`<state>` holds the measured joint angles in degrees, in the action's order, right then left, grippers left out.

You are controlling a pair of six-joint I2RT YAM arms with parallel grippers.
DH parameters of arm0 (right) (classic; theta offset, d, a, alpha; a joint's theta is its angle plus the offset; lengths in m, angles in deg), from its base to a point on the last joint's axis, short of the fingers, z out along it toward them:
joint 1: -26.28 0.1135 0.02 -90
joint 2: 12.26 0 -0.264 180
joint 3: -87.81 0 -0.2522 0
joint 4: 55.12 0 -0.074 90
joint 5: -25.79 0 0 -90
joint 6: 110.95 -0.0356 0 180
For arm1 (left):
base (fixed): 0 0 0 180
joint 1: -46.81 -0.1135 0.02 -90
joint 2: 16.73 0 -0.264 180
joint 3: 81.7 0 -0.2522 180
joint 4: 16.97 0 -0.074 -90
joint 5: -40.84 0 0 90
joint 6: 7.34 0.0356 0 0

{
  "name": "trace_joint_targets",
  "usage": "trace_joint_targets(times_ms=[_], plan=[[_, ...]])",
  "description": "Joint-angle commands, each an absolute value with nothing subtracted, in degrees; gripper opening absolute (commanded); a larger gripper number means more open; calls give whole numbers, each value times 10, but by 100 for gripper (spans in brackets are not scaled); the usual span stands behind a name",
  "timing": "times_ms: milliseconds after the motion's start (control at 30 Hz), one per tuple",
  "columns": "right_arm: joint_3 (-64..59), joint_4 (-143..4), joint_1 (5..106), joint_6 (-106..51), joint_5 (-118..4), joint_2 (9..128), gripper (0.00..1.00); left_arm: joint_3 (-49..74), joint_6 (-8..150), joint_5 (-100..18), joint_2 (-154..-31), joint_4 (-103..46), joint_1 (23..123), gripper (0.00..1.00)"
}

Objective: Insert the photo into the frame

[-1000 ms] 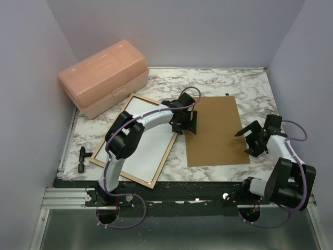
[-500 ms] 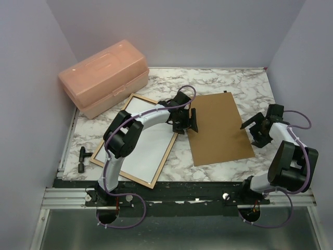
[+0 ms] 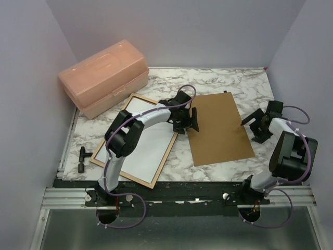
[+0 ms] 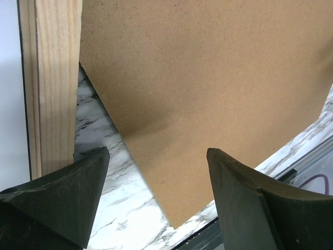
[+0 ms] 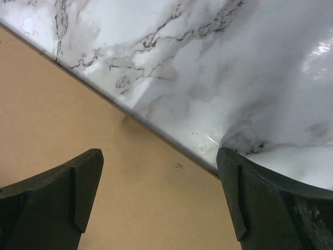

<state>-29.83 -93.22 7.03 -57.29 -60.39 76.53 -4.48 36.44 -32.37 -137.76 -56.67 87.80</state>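
While the frame (image 3: 125, 174) lies back-up at the near left of the desk (image 3: 244, 83), tan wood rails showing, the photo (image 3: 140, 151) rests inside it, plain white side up. The left arm crosses over part of it, so I cannot tell whether every edge sits down in the recess. That loose, flexible sheet is the main worry, since any knock to a rail could slide it askew or lift a corner.

Further in, the left fingers (image 3: 185, 124) hang wide apart and empty over the gap between the frame's right rail and the left edge of the brown board (image 3: 218, 127). One finger is just beside the wood. A careless dip here could push the frame sideways, or drag the board's nearby corner under the photo and crease it.

Across the board, the right fingers (image 3: 256, 125) are also fully spread and hold nothing, straddling the board's right edge. The board lies flat and thin on smooth marble, so a pinch could easily slip off. A push from one side only would likely swing it crooked. With both arms working on the same board, one pulling against the other could bend it.

At the far left, the pink box (image 3: 104, 78) sits just beside the frame's far corner and could jam the frame if it is shoved that way.
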Motion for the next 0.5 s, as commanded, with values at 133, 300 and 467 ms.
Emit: trace_joint_targets(times_ms=[133, 300, 467], plan=[[-362, -883, 68, -569, -490, 795, 99, -138, 360, -327, -1449, -642, 894, 82], [-418, -888, 68, -569, -452, 751, 99, -200, 369, -298, -1480, -655, 909, 82], [-477, -902, 68, -591, -439, 684, 99, -270, 389, -273, -1517, -686, 925, 82]])
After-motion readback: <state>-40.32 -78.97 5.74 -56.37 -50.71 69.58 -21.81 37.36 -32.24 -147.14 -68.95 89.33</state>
